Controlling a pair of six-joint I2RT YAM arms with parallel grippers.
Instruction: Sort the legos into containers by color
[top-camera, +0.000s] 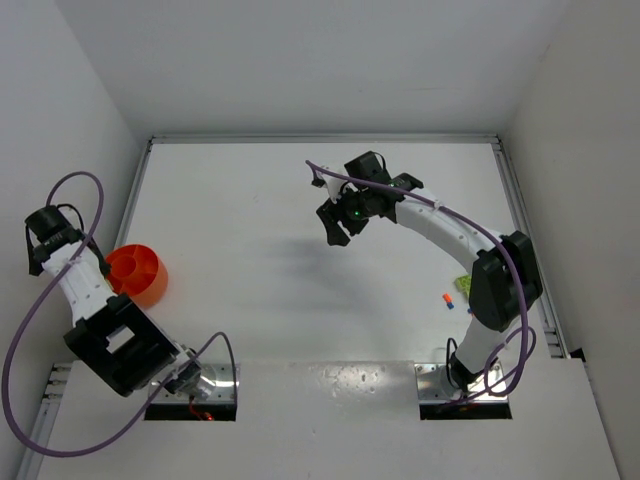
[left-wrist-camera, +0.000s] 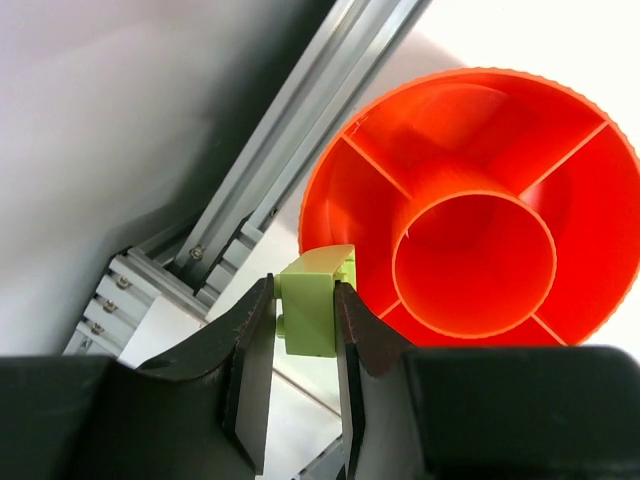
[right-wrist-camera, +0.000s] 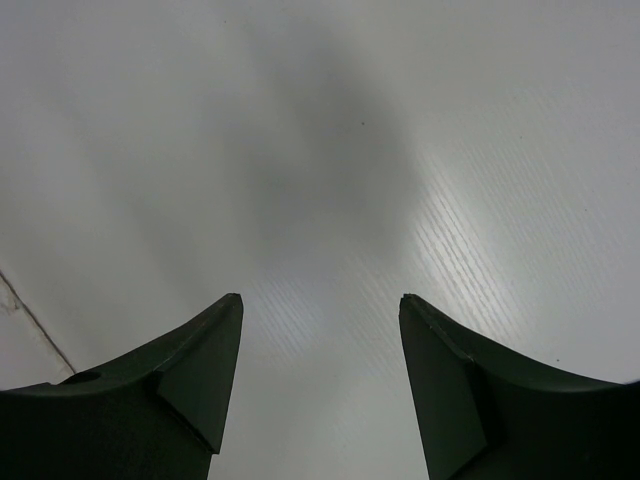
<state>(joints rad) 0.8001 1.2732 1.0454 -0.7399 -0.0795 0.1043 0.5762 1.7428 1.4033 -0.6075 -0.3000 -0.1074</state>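
— Black fingers of the left tool sit right up close, and they squeeze a green lego between them. Why so tight?

— So it does not drop on the way to its home. The tool is closed on it from both sides.

— Where is its home?

— The orange bowl, by the left edge of the surface. It has a round cup in the middle and rooms all around it. I think each color gets a room of its own.

— Is the lego in the bowl yet?

— No. It hangs right at the rim, on the side nearest the silver rail. I think a small move over a room comes next, and then the fingers let go.

— Which room is for green?

— I cannot tell.

— And the right tool?

— It is open and holds nothing. It hangs over the surface, out past the middle, well apart from the bowl.

— Why open?

— My guess is that it is ready to pick. A few little legos lie near the right edge, close to the right arm. One looks orange, one blue, one green. They are tiny, so they could be hard to grab.
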